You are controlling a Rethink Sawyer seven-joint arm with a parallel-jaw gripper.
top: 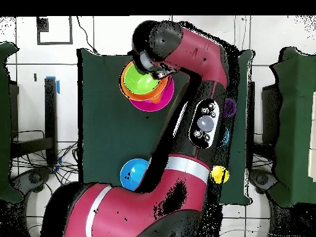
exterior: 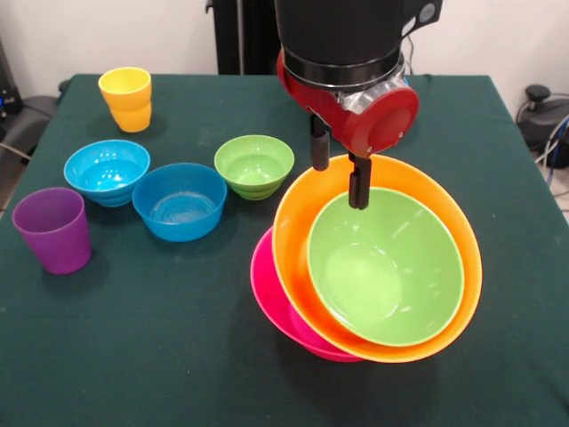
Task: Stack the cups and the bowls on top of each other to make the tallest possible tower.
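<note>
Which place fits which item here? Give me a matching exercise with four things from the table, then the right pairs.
Things:
1. yellow cup
2. purple cup
3. large green bowl
4. pink bowl

Places, front view:
A. under the orange bowl
B. far left corner of the table
C. nested inside the orange bowl
D. left edge, nearest the camera

Pairs: 1-B, 2-D, 3-C, 4-A

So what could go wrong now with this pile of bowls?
1. The large orange bowl sits tilted and off-centre on the pink bowl, so the pile may slide or tip.
2. The pincer hangs above the rims of the orange bowl and the green bowl inside it; a push down on the rims may tip both off.
3. A falling pile could hit the small green bowl close by.
</note>
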